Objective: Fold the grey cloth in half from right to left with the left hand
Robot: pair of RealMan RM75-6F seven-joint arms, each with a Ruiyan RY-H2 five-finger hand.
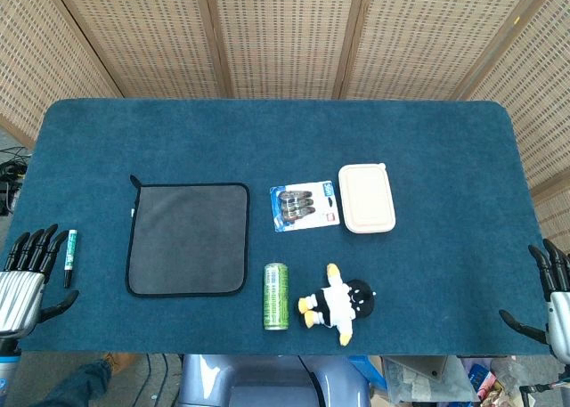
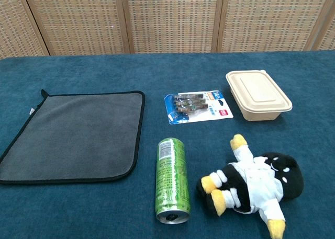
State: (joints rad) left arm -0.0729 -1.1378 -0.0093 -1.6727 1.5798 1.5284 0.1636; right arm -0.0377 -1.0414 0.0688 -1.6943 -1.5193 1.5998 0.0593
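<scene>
Behind blue-carpeted table: woven rattan wall panels.

We take this for a robot test room or lab, not a home. We see a table wrapped in blue felt, standing alone before folding woven screens in wooden frames that shut off the background. On the felt lies an odd mix laid out apart like test props: a cloth, a green can on its side, a plush toy, a blister pack, a lidded box and a marker. Two robot hands, the left hand and right hand, hover at the table's near corners. Cables trail on the floor at the left.
</scene>
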